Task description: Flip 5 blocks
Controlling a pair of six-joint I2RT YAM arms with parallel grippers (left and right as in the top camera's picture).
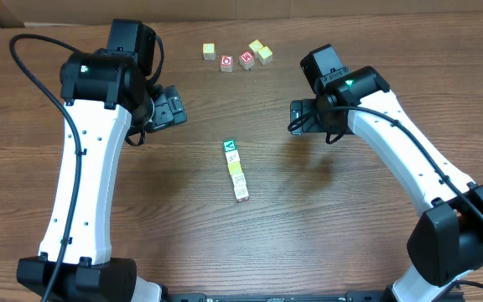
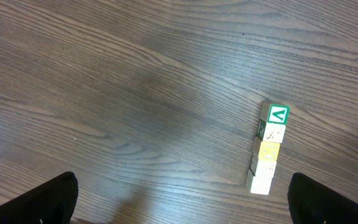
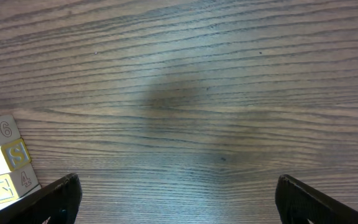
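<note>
Both jaws spread wide, empty, row of blocks (image 1: 236, 169) running front-to-back, green block (image 1: 231, 146) at far end

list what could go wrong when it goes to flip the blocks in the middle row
1. The blocks of the centre row sit end to end, touching, so closing on one could nudge or drag its neighbours.
2. The left pincer and right pincer, both open, flank that row. If both reach in together, they might collide.
3. The far blocks lie at mixed angles, two of them touching, so a grasp there may catch a corner and twist a block.
</note>
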